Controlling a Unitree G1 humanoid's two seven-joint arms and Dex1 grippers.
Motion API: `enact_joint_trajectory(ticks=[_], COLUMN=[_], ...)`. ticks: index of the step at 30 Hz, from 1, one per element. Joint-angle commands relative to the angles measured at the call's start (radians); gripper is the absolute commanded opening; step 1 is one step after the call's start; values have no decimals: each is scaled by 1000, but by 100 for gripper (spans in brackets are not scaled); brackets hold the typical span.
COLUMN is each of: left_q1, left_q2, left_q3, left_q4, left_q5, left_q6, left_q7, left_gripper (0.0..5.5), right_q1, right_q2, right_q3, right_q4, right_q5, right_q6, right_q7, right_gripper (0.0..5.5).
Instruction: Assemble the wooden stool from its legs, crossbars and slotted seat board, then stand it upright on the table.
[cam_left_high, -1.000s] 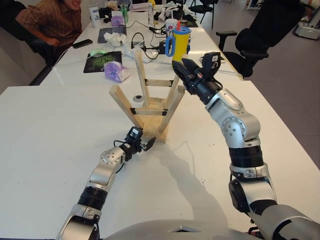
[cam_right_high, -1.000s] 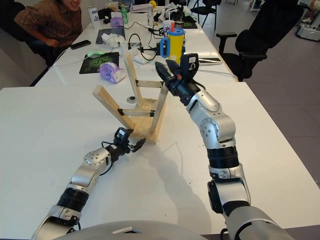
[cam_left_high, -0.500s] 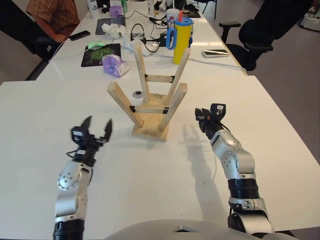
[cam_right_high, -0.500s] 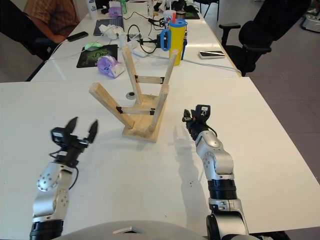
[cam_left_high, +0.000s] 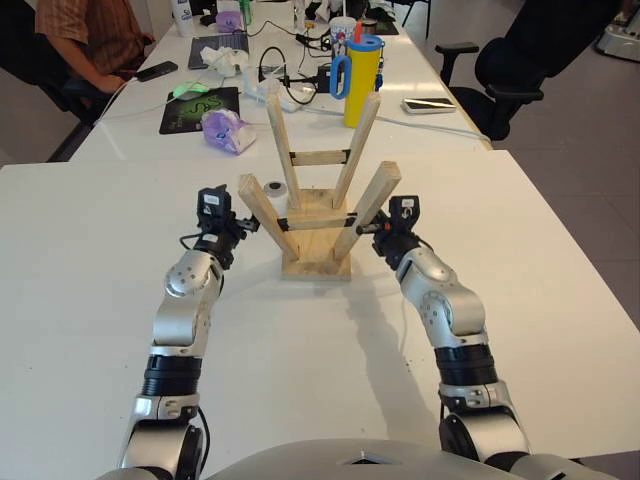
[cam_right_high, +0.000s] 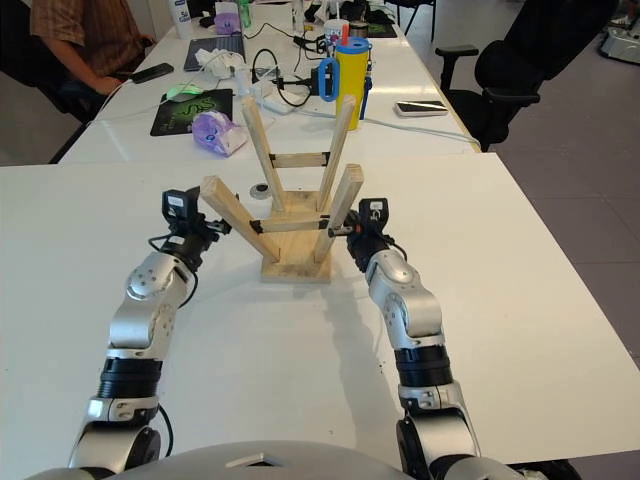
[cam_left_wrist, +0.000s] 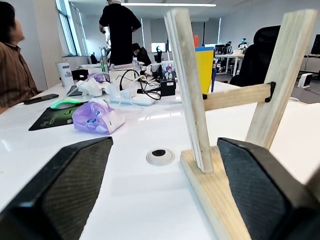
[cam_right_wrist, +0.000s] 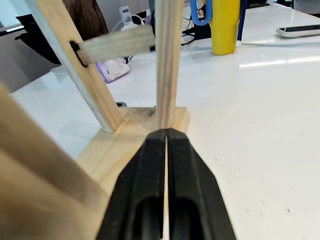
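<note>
Since the stool (cam_left_high: 315, 215) already stands in one piece, with four legs and their crossbars (cam_left_high: 318, 157) joined to the seat board (cam_left_high: 315, 266), the assembly part looks finished and the step in hand appears to be the last one: turning it over. It sits upside down near the middle of the table (cam_left_high: 90, 300), seat flat on the surface and legs pointing up and splaying outward. The left gripper (cam_left_high: 235, 228) hovers low just beside the near left leg (cam_left_high: 262, 208). Its fingers (cam_left_wrist: 75, 180) are spread wide and hold nothing, and the left wrist view looks between them at a leg and the seat's edge. The right gripper (cam_right_wrist: 166, 134) is just beside the near right leg (cam_left_high: 368, 205), low by the seat's corner. Its fingers are pressed together on nothing, and I cannot tell whether the tips touch the wood. I judge that the next move needs the right fingers to part first. Each gripper should then take a firm hold on its own side, on a leg or the seat's edge. The two arms would then have to lift and rotate together, so the stool swings over without twisting the joints and all four feet land on the table.
</note>
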Motion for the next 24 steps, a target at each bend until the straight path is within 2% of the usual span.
enact_joint_trajectory(ticks=[1,3,7,9,13,15,17,19,24], left_q1=[25,32,60,66,60,38,12,-11,20], left_q2=[-7,-14,-14,-14,-19,-37,-68,-78,-4], left_q3=[48,73,137,139,26,-135,-220,-210,-95], left_q4=[-20,-43,-154,-176,-177,-147,-119,-94,-48], left_q5=[33,38,84,95,102,134,161,175,191], left_q6=[36,33,-9,-13,-2,33,62,83,91], left_q7=[85,121,218,226,138,50,28,45,59], left_gripper=[393,393,393,393,393,393,393,393,393], right_q1=[10,29,51,50,23,32,63,83,48], right_q2=[6,-11,-71,-81,-82,-51,-32,-47,-176], right_q3=[10,-10,-149,-183,-82,128,271,265,120], right_q4=[21,-1,-111,-157,-211,-229,-234,-216,-36], right_q5=[-43,-81,-167,-173,-164,-127,-126,-150,-178], right_q6=[-11,-35,-137,-147,-139,-52,18,39,16], right_q7=[-4,-36,-154,-166,-68,80,151,140,184], right_gripper=[3,3,3,3,3,3,3,3,3])
